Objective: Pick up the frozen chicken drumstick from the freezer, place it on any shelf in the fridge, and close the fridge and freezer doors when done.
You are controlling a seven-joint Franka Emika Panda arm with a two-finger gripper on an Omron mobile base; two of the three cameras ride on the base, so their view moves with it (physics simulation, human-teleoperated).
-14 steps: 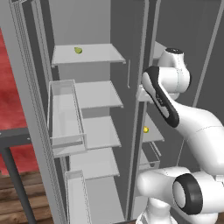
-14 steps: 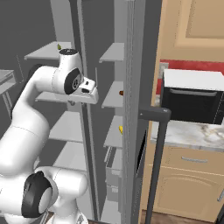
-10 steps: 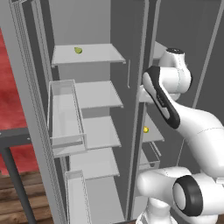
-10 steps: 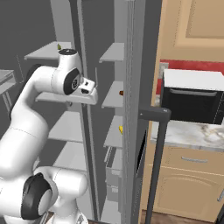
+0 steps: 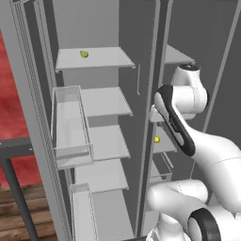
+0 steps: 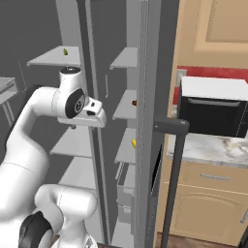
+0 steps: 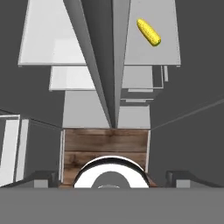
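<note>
Right base view: frozen chicken drumstick point(image 6: 134, 102) sits on a narrow freezer point(image 6: 127, 116) shelf, one level above a yellow lump point(image 6: 133, 143). Fingers point(image 7: 113, 175) spread wide, holding nothing, pointing down betw. fridge point(image 5: 94, 117) & freezer. No readable writing anywhere.

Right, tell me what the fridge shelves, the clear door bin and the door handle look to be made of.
Rendered scene, so by look only. Fridge shelves: flat matte pale grey slabs, plastic or painted metal; opaque, no gloss. Door bin: clear plastic, likely; the wall behind shows through its sides. Door handle: dark matte bar, painted metal or plastic; no shine to settle it.
</note>
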